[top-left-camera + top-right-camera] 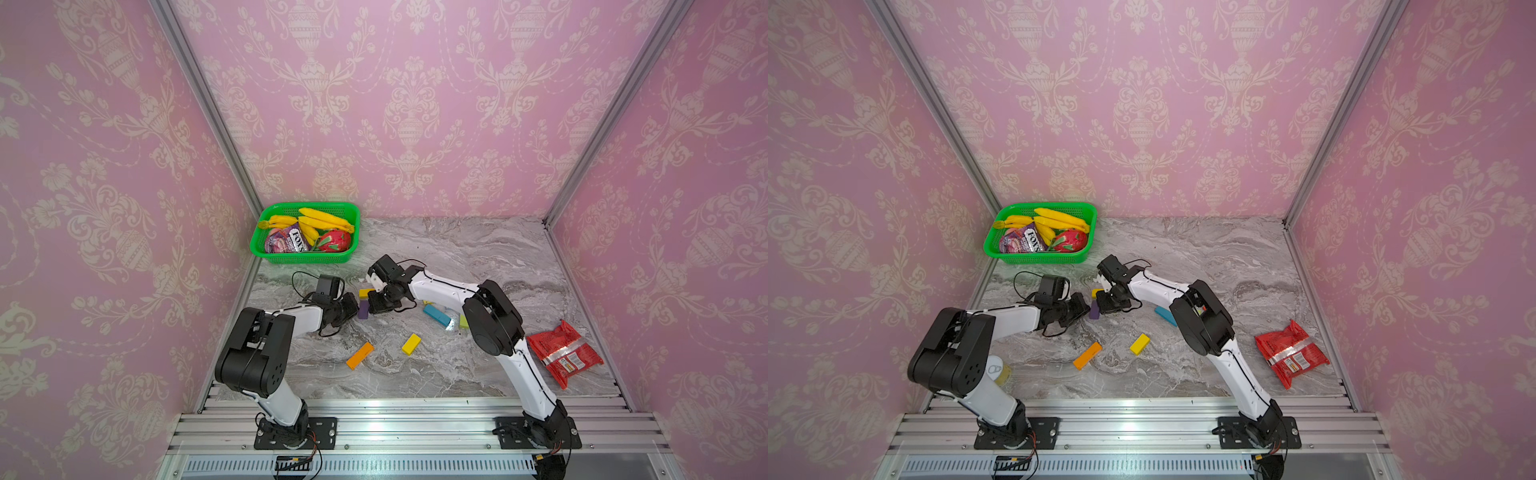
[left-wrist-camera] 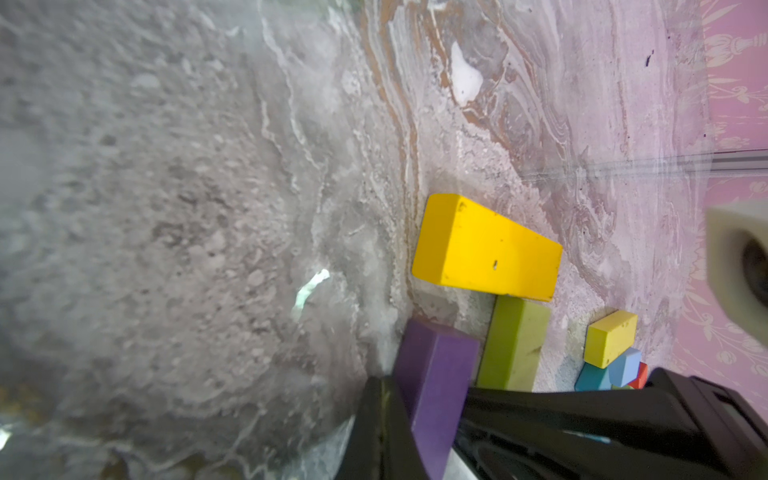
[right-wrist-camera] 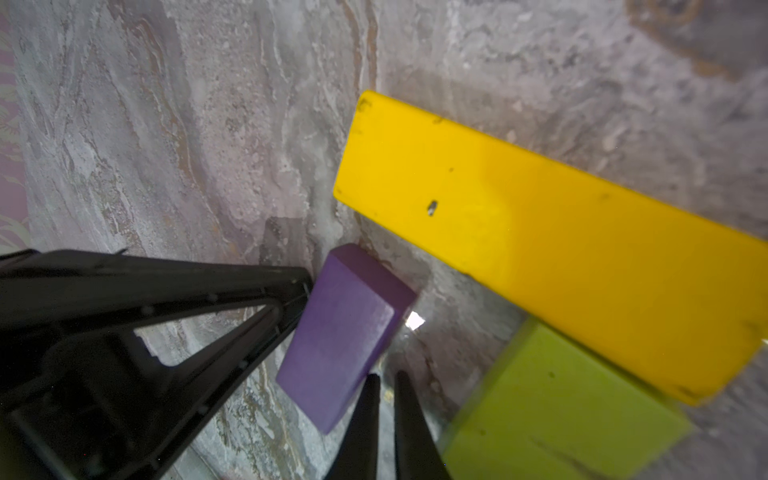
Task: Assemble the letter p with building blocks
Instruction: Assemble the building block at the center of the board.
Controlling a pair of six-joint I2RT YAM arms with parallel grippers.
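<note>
A purple block (image 2: 436,374) (image 3: 345,336) lies on the marble, squeezed from two sides. My left gripper (image 2: 384,384) (image 1: 356,306) is shut, its tips pressed against one long side. My right gripper (image 3: 386,378) (image 1: 371,305) is shut and holds nothing, touching the block's opposite side. Just beyond lies a long yellow block (image 2: 486,249) (image 3: 540,232) with a lime green block (image 2: 513,345) (image 3: 561,407) butted against it. An orange block (image 1: 360,355), a yellow block (image 1: 411,344) and a teal block (image 1: 436,314) lie loose nearer the front.
A green basket (image 1: 305,259) with bananas and a snack bag stands at the back left. A red snack packet (image 1: 565,353) lies at the right, beside the right arm. Small yellow (image 2: 611,338), light blue (image 2: 625,365) and red (image 2: 642,374) blocks cluster behind the right gripper.
</note>
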